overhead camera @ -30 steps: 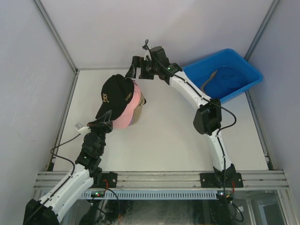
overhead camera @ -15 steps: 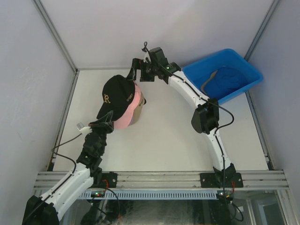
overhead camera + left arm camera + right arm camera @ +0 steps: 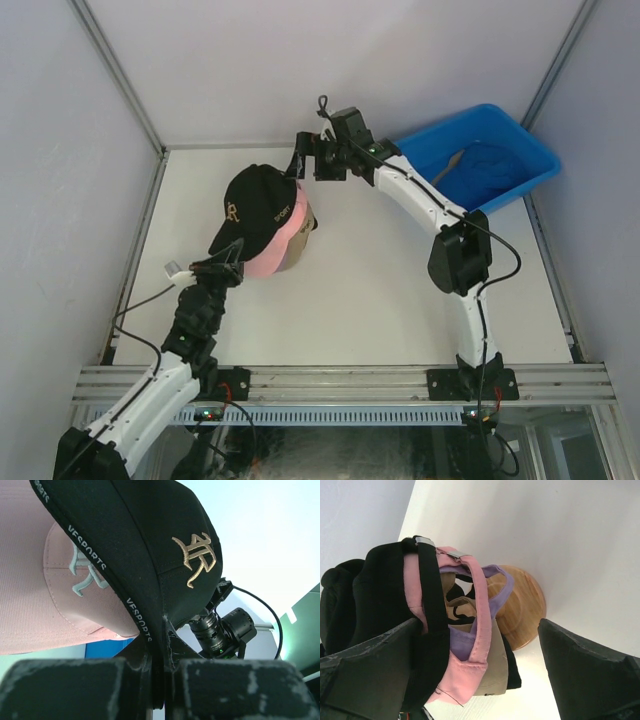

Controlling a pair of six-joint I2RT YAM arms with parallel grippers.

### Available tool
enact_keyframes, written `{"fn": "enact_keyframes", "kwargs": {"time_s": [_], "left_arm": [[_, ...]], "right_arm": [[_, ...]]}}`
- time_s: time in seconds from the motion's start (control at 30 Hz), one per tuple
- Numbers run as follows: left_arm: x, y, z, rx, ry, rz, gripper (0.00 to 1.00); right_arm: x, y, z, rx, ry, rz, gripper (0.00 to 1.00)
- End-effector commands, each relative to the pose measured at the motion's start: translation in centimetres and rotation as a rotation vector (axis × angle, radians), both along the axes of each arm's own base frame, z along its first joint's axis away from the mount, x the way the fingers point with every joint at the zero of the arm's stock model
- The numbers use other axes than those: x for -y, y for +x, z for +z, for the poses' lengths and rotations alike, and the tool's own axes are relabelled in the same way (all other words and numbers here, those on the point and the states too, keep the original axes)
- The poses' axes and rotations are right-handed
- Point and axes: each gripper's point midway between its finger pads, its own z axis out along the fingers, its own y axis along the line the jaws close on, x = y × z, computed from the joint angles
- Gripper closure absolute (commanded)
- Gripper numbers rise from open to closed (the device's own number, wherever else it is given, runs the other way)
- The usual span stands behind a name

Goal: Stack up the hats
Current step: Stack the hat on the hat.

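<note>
Eyes on the round wooden mushroom-shaped stand (image 3: 522, 607), and it is crowded! A soft pink fabric cap (image 3: 285, 238), a purple fabric cap (image 3: 465, 642) and a tan fabric cap (image 3: 492, 667) nest one inside another over it. Their back straps fan out in the right wrist view.

Draped over the pink one sits the black fabric cap with the gold embroidered logo (image 3: 260, 205). It is tilted, with its curved brim sloping down to the near-left of the stand. The left end effector (image 3: 228, 263) is clenched on that brim. Its own camera shows the brim's edge pinched flat between the two dark fingers (image 3: 75, 690).

On the far side of the stand, the right end effector (image 3: 303, 160) hangs just behind the caps. Its jaws are spread wide and it grips nothing. Through its lens the fingers frame the bundle of straps, and I can't tell whether one brushes the black cap.

Well off to the right of the stand, by the back corner of the white worktop (image 3: 350, 300), stands the blue plastic bin (image 3: 441, 127). A blue fabric cap (image 3: 490, 165) lies inside it.
</note>
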Motion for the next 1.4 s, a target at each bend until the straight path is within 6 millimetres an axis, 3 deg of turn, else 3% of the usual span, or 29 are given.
{"fn": "enact_keyframes", "kwargs": {"time_s": [0.0,0.53,0.93,1.17,1.37], "left_arm": [[-0.5,-0.3,-3.7,-0.112,0.072,-0.006,0.98],[-0.3,0.6,-2.8,-0.128,0.123,-0.102,0.95],[-0.6,2.1,-1.8,-0.131,0.138,-0.195,0.89],[0.8,2.5,-1.3,-0.121,0.184,-0.308,0.98],[0.4,2.3,-1.2,-0.111,0.206,-0.335,1.0]], "right_arm": [[3.4,-1.4,-1.6,-0.019,-0.113,-0.022,0.0],[6.6,-6.5,-2.8,-0.042,-0.148,-0.05,0.0],[7.4,-9.2,-2.4,-0.029,-0.148,-0.059,0.0],[7.7,-7.8,0.8,0.028,-0.105,-0.107,0.0],[9.1,-5.3,4.5,0.082,-0.031,-0.188,0.0]]}}
